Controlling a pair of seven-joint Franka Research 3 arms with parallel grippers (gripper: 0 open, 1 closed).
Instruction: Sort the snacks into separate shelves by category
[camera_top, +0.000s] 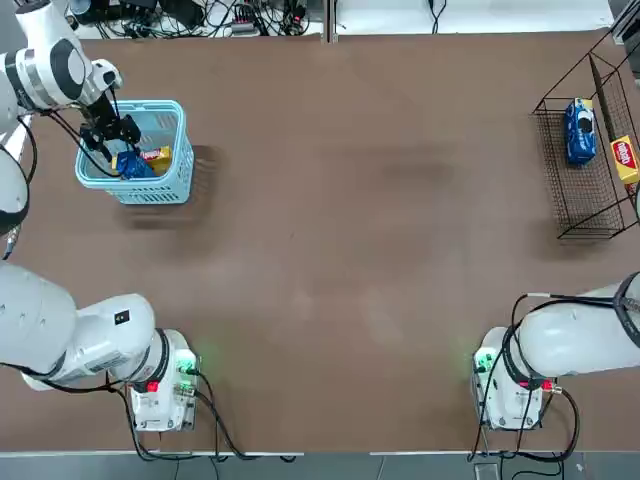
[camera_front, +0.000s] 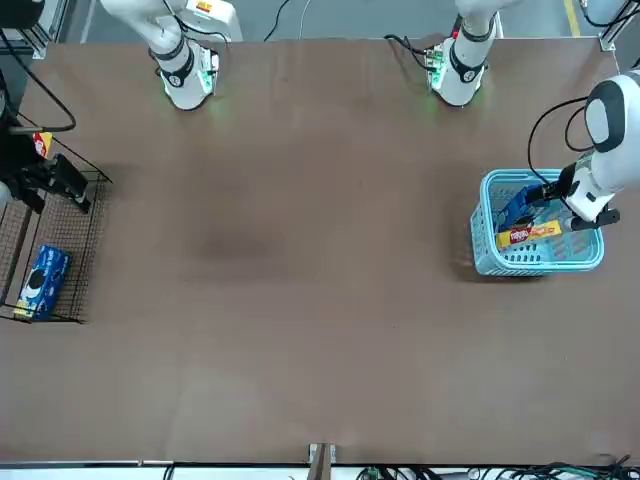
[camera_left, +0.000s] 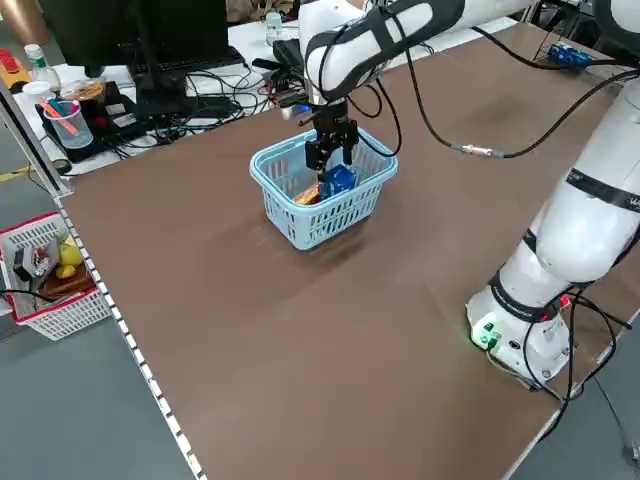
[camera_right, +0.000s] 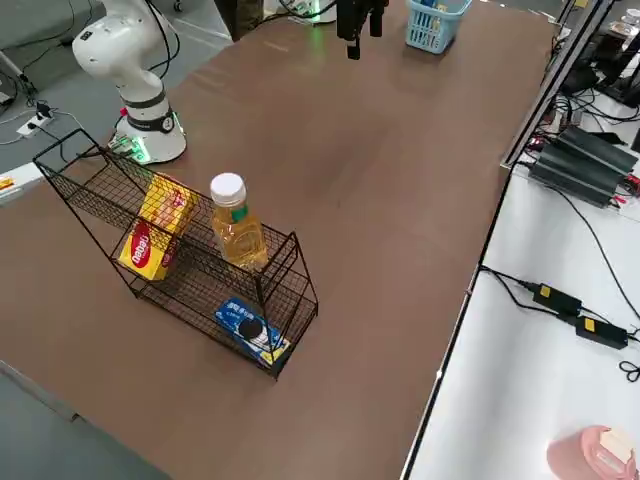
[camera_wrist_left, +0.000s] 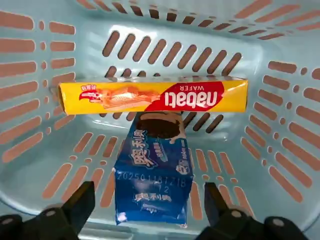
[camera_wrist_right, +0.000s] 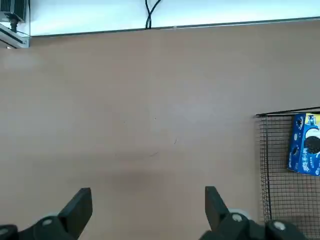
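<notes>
My left gripper (camera_wrist_left: 148, 207) is down inside a light blue basket (camera_top: 168, 185) at the far left of the table, open, its fingers either side of a blue packet (camera_wrist_left: 152, 180) without touching it. A yellow-orange box (camera_wrist_left: 152, 96) lies across the basket just beyond the packet. The wire shelves (camera_top: 585, 190) stand at the far right. They hold another blue packet (camera_right: 250, 328) on the low tier and a yellow box (camera_right: 155, 230) higher up. My right gripper (camera_wrist_right: 147, 205) hangs open and empty above the bare table beside the shelves.
A bottle (camera_right: 235, 225) of yellow liquid with a white cap stands on the rack's upper tier beside the yellow box. Cables and clutter lie beyond the table's far edge. The brown tabletop (camera_top: 360, 230) stretches wide between basket and rack.
</notes>
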